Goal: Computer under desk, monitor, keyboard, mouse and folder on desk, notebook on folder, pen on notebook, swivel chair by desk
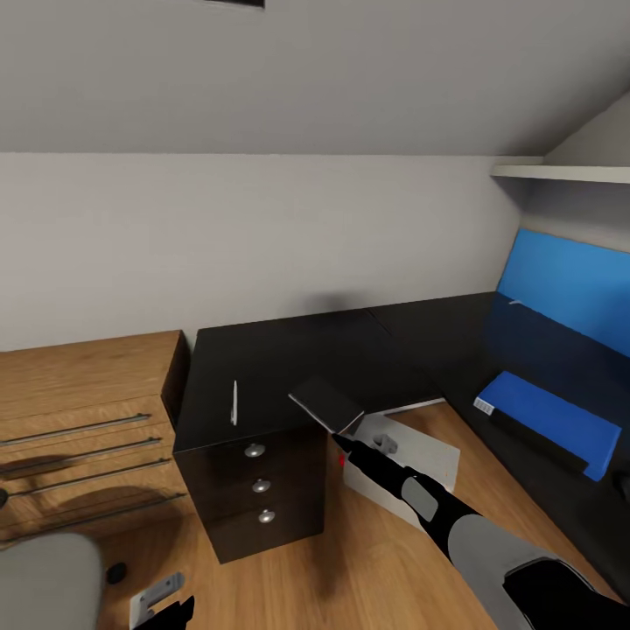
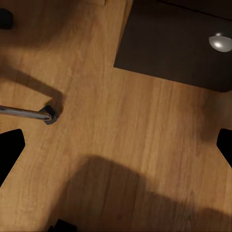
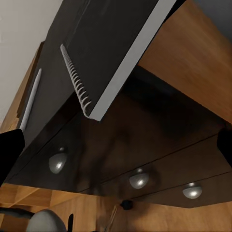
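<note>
The dark notebook (image 1: 325,404) (image 3: 111,43) lies at the front edge of the black desk (image 1: 289,350), and one corner appears to jut out over the drawer unit (image 1: 262,490). My right gripper (image 1: 339,442) (image 3: 116,147) is open just in front of that corner, with its fingers spread one above the other. The pale pen (image 1: 234,402) (image 3: 30,99) lies on the desk left of the notebook. The blue folder (image 1: 547,418) rests on the desk's right wing. A light grey computer (image 1: 398,468) stands under the desk. My left gripper (image 2: 116,150) hangs open over the floor beside the swivel chair (image 1: 44,577). Monitor, keyboard and mouse are out of view.
A light-wood dresser (image 1: 79,411) stands against the desk's left side. A long blue wall panel (image 1: 569,289) and a white shelf (image 1: 560,172) are above the right wing. The chair's chrome leg (image 2: 24,112) lies on the wood floor near my left gripper.
</note>
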Controlling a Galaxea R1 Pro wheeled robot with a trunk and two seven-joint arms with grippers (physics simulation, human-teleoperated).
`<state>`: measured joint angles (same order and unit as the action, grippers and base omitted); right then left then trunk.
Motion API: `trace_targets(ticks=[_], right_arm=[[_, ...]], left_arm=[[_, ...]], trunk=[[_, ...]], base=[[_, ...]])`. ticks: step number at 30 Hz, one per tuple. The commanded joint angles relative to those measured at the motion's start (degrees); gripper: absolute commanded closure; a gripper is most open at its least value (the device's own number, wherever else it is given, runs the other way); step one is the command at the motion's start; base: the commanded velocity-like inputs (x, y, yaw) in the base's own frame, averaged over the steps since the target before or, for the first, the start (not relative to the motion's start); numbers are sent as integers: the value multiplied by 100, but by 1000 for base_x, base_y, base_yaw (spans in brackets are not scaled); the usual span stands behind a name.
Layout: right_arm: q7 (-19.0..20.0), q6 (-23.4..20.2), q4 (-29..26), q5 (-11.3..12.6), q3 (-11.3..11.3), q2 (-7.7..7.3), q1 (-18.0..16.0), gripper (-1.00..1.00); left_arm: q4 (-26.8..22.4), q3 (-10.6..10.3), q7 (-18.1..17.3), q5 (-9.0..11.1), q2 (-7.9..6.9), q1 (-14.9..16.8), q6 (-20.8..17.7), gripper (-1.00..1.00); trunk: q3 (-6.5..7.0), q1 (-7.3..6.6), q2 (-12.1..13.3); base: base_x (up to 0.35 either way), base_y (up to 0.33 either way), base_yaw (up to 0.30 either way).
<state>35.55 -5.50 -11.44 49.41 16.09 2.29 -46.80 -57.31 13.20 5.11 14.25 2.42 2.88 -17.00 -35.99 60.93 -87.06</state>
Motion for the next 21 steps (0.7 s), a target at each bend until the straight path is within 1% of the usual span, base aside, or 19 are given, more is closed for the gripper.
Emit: trace_targets(ticks=[1,9,15,21], right_arm=[[13,-41,1,60,16,-1,-4,-100],[14,-39,1,60,17,-1,-4,-100],[14,-39,1,60,17,0,-4,-100],[14,-44,1,60,17,0,-4,-100]], left_arm=[[-10,7,25,60,4,2,-32,-100],[-9,7,21,60,4,2,-32,-100],[-9,7,6,60,5,2,-25,-100],[-9,7,15,60,4,2,-30,-100]], trunk=[[-5,0,-3],[-5,0,-3],[-5,0,-3],[-5,0,-3]], base=[[0,31,0],[5,14,0],[154,90,0],[47,20,0]])
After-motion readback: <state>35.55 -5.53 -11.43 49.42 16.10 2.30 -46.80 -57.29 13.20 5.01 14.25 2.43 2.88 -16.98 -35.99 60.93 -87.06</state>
